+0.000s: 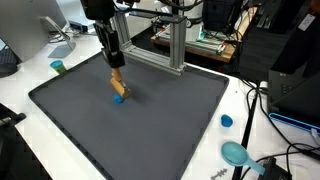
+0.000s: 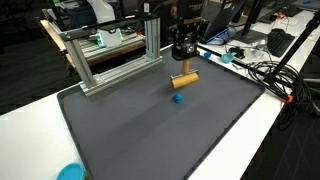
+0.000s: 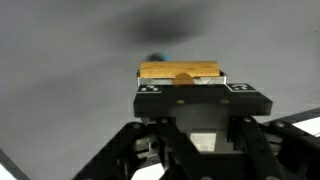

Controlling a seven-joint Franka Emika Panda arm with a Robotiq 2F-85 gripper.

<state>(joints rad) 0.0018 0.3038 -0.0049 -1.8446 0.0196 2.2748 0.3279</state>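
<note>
In the wrist view we see only a sliver of the blue piece [image 3: 155,58] behind the block [image 3: 178,71], and the mat [image 3: 60,90] is blurred. In both exterior views the arm [image 1: 103,15] runs off the top edge. In an exterior view a teal thing [image 2: 70,172] is cut by the bottom edge, and we cannot tell what it is.
</note>
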